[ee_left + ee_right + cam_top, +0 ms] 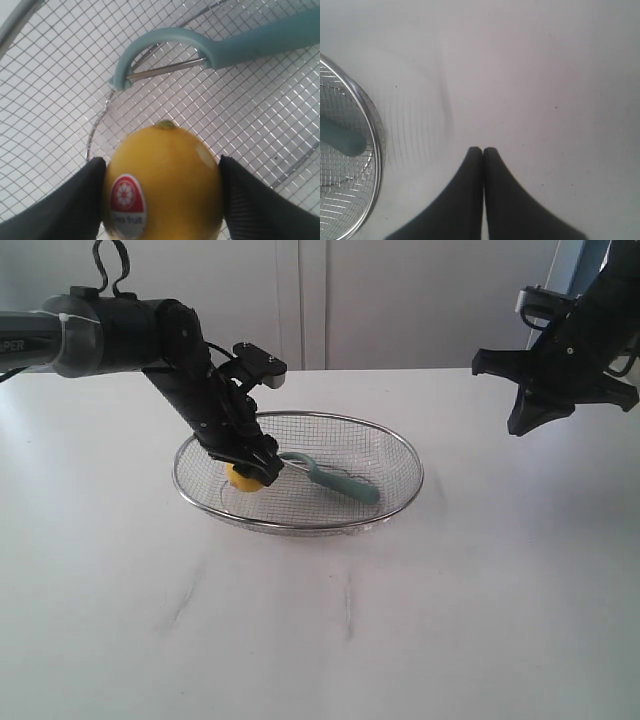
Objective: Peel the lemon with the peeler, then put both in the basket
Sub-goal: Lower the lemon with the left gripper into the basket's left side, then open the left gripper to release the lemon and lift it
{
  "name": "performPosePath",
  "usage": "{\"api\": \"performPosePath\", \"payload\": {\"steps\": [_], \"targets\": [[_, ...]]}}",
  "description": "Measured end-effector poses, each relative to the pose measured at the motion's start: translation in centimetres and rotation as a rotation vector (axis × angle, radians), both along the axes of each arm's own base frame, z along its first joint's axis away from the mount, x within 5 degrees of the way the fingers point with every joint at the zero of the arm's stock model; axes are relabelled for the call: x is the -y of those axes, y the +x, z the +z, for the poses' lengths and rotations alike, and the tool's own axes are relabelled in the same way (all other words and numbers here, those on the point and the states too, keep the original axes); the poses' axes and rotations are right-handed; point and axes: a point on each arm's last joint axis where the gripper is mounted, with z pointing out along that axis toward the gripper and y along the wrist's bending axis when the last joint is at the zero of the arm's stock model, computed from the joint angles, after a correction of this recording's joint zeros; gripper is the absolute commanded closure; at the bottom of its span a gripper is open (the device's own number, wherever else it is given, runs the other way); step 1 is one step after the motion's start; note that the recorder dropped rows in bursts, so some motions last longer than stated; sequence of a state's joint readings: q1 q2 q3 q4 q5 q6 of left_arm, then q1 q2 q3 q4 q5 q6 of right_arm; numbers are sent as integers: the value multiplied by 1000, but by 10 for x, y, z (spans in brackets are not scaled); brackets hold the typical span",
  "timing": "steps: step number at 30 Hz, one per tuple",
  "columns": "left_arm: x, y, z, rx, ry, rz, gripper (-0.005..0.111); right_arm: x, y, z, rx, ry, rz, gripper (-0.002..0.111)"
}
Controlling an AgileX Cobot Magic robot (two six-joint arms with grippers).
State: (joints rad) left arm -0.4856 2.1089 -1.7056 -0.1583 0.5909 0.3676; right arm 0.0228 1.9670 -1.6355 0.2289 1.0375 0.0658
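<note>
On the left, the left claw (252,464) reaches down into the basket (420,475), which stands on the white counter (300,640). This claw holds the lemon (165,175): in the left wrist view its two dark fingers (75,205) press on both sides of the fruit, with the small nub pointing away from the camera. The lemon is inside the basket, in its left part, low over the mesh. Whether it already rests on the wire or hangs just above it, I cannot tell.

The side of the lemon that shows is smooth and yellow, and it carries a round red and white sticker (127,197). I see no peeled strip there, so I cannot confirm from these pictures that the peeling was done.

A little more to the right, the peeler (335,480) lies flat in the basket, near the middle. Its curved head is close to the lemon but not touching it, and its teal handle points to the right.

Far to the right, the right claw (481,152) hovers above the bare counter, well apart from the basket. Its fingers are pressed together and hold nothing.

As I judge it, the task is almost finished: the peeler is placed, and the lemon only needs to be released. Then the left arm should lift out.
</note>
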Motion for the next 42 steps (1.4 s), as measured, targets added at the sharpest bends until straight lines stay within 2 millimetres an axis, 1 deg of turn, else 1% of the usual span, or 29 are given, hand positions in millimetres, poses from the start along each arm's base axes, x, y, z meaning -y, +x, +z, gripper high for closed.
{"api": "performPosePath", "payload": {"steps": [5, 8, 42], "targets": [[0, 3, -11, 1, 19, -2, 107, 0, 0, 0, 5, 0, -1, 108], [1, 5, -14, 11, 18, 0, 107, 0, 1, 0, 7, 0, -2, 108], [0, 7, -14, 36, 34, -7, 107, 0, 1, 0, 12, 0, -3, 108]]}}
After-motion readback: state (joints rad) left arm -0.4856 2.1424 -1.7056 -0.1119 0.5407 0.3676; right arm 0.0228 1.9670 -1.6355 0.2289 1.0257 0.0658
